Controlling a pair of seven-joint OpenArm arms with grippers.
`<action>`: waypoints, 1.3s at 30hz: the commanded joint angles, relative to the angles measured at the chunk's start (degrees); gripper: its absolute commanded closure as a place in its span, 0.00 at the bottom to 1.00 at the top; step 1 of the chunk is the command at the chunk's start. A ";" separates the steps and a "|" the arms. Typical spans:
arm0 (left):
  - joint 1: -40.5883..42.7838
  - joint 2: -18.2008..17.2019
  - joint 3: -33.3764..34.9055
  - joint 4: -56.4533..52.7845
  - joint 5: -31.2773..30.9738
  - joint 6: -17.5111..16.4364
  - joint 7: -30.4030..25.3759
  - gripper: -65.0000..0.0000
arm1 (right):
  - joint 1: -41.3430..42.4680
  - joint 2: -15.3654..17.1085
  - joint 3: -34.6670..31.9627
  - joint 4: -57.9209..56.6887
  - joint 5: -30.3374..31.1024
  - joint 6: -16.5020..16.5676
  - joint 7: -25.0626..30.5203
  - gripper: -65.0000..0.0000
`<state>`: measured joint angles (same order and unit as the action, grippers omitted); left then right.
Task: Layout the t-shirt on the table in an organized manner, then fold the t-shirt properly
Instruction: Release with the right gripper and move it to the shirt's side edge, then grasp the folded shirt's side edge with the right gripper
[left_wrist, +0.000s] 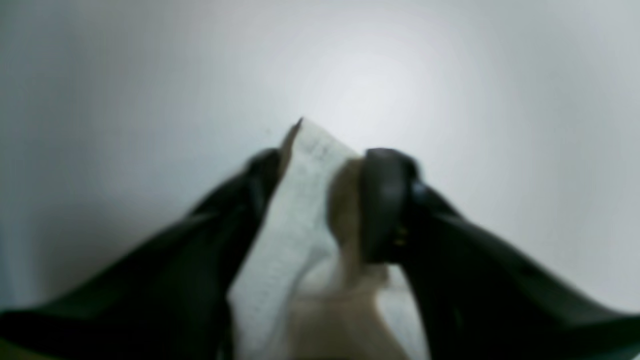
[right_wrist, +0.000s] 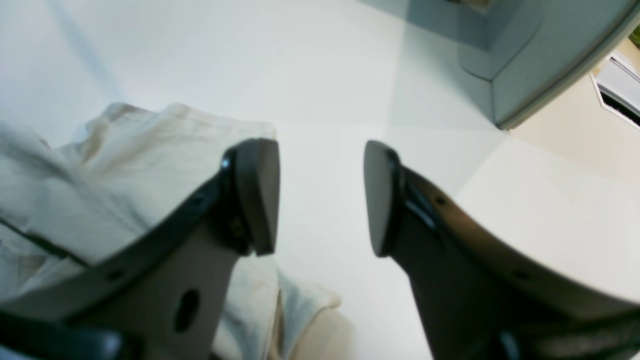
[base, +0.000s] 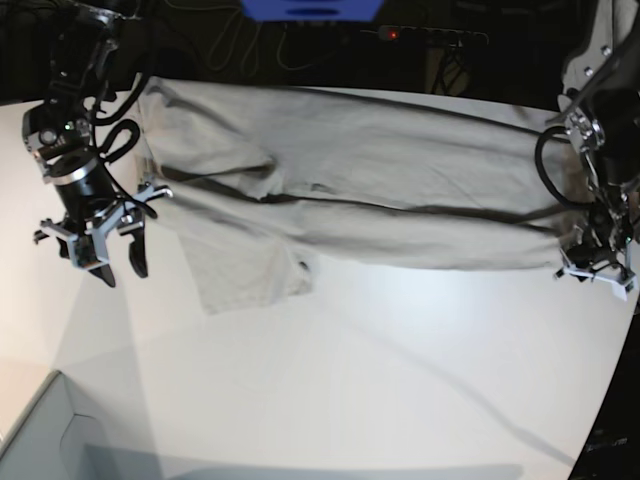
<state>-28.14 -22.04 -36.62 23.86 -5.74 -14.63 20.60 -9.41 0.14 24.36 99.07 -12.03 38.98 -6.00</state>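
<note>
The t-shirt (base: 350, 190) lies stretched across the far half of the white desk (base: 380, 380), a sleeve hanging toward the near left. The left pincer (left_wrist: 320, 170) is clamped on a fold of its fabric at the right edge. The right pincer (right_wrist: 320, 197) stands parted and empty just beside the sleeve.

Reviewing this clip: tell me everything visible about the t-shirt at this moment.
The t-shirt is plain light grey-beige soft fabric, stretched in a long creased band across the far side of the white table. One flap hangs toward the camera near the base view's left. The left gripper pinches a bunched fold at its end; the open right gripper hovers beside the other end, not touching. No collar or label is discernible.
</note>
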 joint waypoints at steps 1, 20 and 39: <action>-1.44 -1.12 -0.17 0.71 -0.28 -0.18 -0.95 0.77 | 0.75 0.34 0.12 0.67 0.91 1.02 1.65 0.57; -1.09 -1.21 -0.08 0.71 -0.28 -0.36 -0.95 1.00 | 22.99 5.62 -10.25 -32.21 0.74 1.02 -6.79 0.41; -0.30 -1.12 0.01 0.98 -0.37 -0.44 -0.95 1.00 | 39.34 6.85 -10.87 -67.02 0.82 -3.07 0.51 0.41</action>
<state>-27.18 -22.06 -36.67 24.08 -6.02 -14.85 20.16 28.21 6.39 13.43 31.20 -11.73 36.82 -6.46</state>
